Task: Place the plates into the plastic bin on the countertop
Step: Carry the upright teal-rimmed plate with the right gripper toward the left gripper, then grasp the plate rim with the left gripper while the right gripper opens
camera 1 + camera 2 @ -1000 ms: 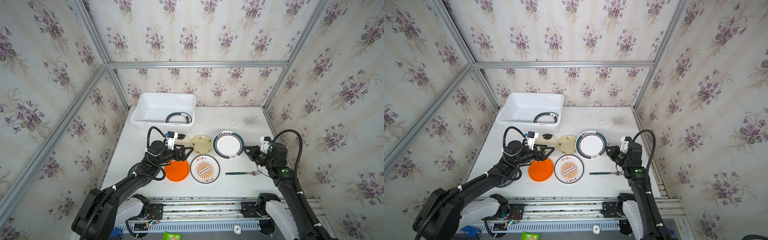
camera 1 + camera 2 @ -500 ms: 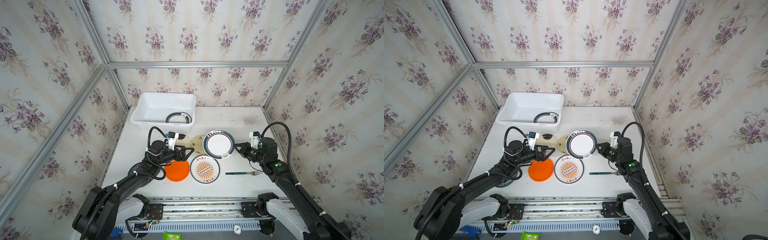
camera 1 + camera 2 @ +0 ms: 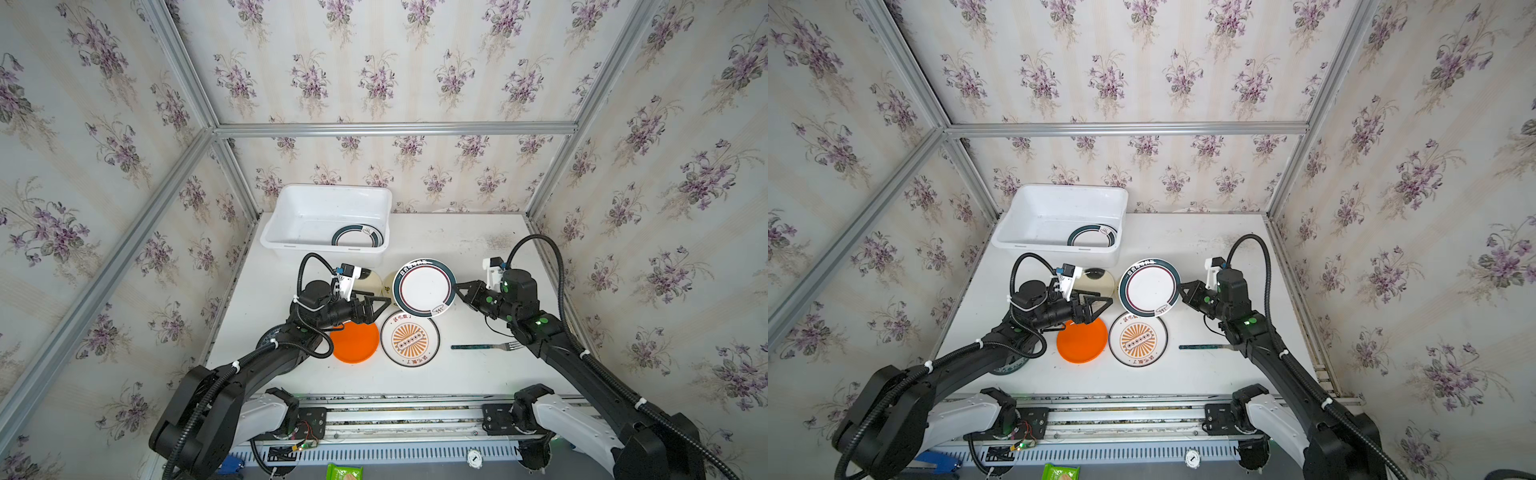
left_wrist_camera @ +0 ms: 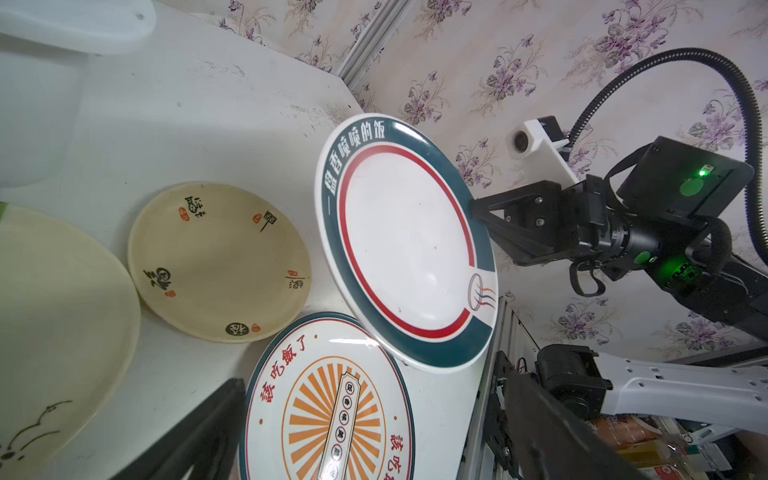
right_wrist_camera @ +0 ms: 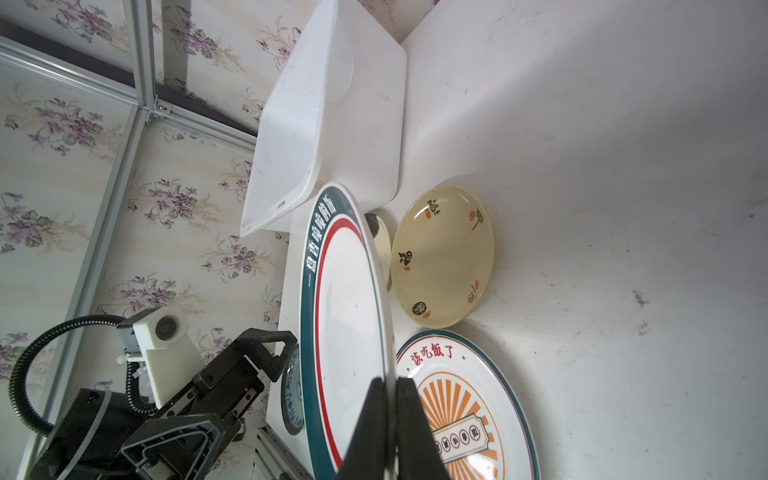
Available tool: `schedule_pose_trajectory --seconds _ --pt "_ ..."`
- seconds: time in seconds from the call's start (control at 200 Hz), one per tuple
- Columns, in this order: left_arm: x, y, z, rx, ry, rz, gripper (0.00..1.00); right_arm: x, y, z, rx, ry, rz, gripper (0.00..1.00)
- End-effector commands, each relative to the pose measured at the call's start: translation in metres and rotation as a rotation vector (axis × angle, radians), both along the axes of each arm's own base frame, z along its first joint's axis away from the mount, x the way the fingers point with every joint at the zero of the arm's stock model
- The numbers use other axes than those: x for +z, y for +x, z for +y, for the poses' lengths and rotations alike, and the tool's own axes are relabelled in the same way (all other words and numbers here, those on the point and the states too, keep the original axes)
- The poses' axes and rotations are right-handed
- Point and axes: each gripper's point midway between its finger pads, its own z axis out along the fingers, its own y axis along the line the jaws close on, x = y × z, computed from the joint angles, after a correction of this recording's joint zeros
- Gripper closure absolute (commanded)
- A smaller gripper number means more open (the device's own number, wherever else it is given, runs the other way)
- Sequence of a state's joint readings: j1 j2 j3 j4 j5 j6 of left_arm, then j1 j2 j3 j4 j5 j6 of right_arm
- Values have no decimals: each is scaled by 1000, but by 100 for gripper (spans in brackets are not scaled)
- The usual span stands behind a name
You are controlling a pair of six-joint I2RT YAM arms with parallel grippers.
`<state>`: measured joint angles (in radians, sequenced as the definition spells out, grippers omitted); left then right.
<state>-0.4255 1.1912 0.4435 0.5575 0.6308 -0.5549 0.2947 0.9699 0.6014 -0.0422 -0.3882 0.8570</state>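
My right gripper point(image 3: 457, 286) point(image 5: 390, 386) is shut on the rim of a white plate with dark teal rings point(image 3: 424, 287) point(image 3: 1149, 287) point(image 4: 407, 245). It holds the plate tilted above the countertop point(image 3: 457, 241), in front of the plastic bin point(image 3: 324, 248) point(image 3: 1054, 248). A similar plate point(image 3: 338, 239) lies inside the bin. My left gripper point(image 3: 380, 307) point(image 4: 374, 378) is open and holds nothing, just left of the held plate. Below it lie an orange plate point(image 3: 355, 345) and a sunburst plate point(image 3: 409, 340) point(image 5: 469, 415). Cream plates point(image 4: 220, 262) point(image 5: 442, 257) lie behind.
A dark-handled fork point(image 3: 482, 346) point(image 3: 1204, 346) lies on the countertop under my right arm. A blue-patterned plate point(image 3: 270, 336) point(image 5: 291, 390) sits half hidden under my left arm. Aluminium framing and papered walls close in the sides and back.
My right gripper has lifted the teal-ringed plate and carried it left, toward the middle and the left gripper. The left arm has stayed nearly still.
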Motion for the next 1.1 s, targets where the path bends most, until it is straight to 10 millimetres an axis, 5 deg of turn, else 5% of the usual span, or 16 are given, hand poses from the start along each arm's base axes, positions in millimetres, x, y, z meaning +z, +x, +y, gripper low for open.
schedule_pose_trajectory --seconds 0.0,0.305,1.094 --pt "10 0 -3 -22 -19 -53 1 23 13 4 -13 34 -85 100" --pt "-2 4 -6 -30 -12 -12 3 25 13 20 27 62 -86 100" --pt "-15 10 -11 -40 -3 30 28 22 9 45 76 98 -70 100"
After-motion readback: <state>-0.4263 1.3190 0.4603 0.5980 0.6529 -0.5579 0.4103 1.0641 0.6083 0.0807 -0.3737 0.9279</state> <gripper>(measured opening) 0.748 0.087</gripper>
